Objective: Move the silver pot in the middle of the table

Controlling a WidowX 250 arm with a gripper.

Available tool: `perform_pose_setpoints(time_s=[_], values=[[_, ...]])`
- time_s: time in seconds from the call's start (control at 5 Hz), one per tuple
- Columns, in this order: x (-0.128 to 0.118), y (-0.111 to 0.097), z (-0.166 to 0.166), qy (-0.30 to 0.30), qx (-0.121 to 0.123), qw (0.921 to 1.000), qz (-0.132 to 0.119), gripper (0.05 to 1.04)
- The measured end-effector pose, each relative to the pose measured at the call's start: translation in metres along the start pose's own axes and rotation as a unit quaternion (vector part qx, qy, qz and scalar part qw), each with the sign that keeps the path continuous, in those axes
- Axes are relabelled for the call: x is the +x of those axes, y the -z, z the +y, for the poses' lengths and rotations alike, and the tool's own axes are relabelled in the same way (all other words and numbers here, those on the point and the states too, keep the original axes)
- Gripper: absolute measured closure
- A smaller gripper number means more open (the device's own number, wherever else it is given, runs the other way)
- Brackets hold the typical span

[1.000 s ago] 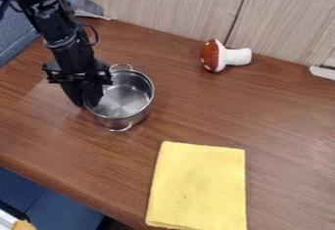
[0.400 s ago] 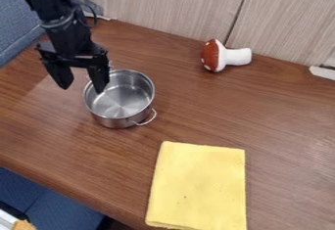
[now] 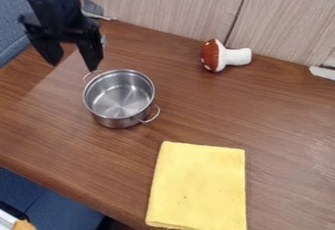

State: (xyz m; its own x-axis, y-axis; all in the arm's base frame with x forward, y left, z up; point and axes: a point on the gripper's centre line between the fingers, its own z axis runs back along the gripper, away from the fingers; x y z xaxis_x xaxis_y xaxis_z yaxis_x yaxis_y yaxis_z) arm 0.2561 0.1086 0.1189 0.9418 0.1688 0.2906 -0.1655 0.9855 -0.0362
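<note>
Over left part of table [image 3: 275, 121], I've got hand [image 3: 72, 65] hanging open, one fingertip at pot's upper handle, contact unclear. Silver pot [image 3: 118, 102] sits upright on table's left side, yellow cloth [image 3: 198, 185] nearby, lower right.

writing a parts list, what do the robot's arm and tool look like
The arm is black, made of chunky, angular segments, with a dark cable looping beside its upper part. The tool is black too: a wide crosspiece carries two broad, dark fingers that narrow toward their tips. I can't make out any markings on it.
</note>
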Motion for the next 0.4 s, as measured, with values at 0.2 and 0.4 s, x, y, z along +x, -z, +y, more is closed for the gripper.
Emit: perform_pose_setpoints(time_s=[0.2,0.4], values=[[0.0013,-0.0061,-0.0027,0.013,-0.041,0.9989,-0.018,0.083],[0.0011,-0.0062,-0.0028,0.016,-0.042,0.9988,-0.019,0.083]])
